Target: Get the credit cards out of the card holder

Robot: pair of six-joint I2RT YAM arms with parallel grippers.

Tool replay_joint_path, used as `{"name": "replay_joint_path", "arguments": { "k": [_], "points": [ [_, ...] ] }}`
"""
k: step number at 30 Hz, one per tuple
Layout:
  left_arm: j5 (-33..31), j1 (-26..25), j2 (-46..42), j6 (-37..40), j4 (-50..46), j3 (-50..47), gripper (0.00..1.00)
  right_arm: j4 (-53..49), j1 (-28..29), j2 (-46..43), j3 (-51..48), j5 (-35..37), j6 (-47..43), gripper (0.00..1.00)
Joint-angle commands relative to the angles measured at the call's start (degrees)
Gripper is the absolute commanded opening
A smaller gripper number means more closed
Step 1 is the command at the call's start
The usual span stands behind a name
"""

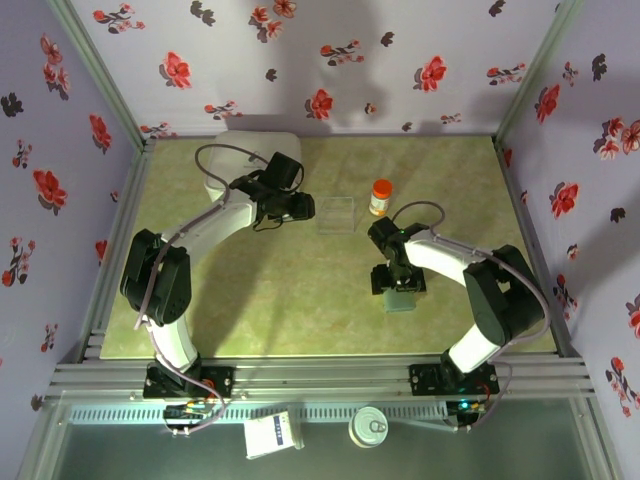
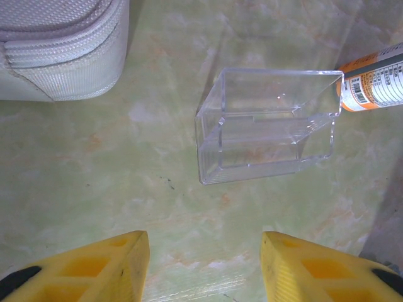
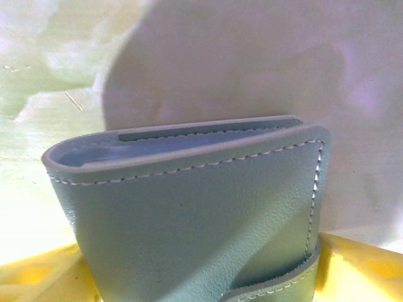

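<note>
Toward the desk's (image 1: 300,310) near edge, right of middle, the right claw (image 1: 398,284) brackets the folded wallet (image 3: 189,214), grip unclear, seemingly steadying it so cards likely still inside can be pulled, while the left claw (image 2: 204,255) hovers parted and empty above 1 clear box (image 2: 267,126).

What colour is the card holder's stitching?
White on the grey-teal card holder, clearest in right wrist view.

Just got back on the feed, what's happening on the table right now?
The right gripper is down over the grey-teal card holder on the table, its yellow fingers on either side of it; whether it is clamped yet I cannot tell. The holder is folded closed, nothing pulled out yet. The left gripper hangs open and empty above a clear plastic box, beside a white case.
</note>
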Motion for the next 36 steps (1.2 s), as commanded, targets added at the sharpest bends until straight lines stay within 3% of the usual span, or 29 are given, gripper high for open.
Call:
{"name": "replay_joint_path", "arguments": {
  "k": [1,9,23,36],
  "points": [
    [0.47,0.08,-1.29,0.24,0.26,-0.66,0.49,-0.09,0.39,-0.10,0.20,0.25,2.32,0.78],
    [-0.26,2.05,-5.71,1.30,0.21,-5.39,0.49,-0.48,5.08,3.43,7.28,1.26,7.63,0.77],
    [4.42,9.55,-14.34,1.60,3.07,-18.90,0.49,-5.43,14.53,23.18,33.24,3.13,16.80,0.74],
    [8.91,9.67,-15.02,0.47,6.18,-23.69,0.46,-8.51,17.37,32.06,44.19,3.37,20.82,0.79]
  ]
}}
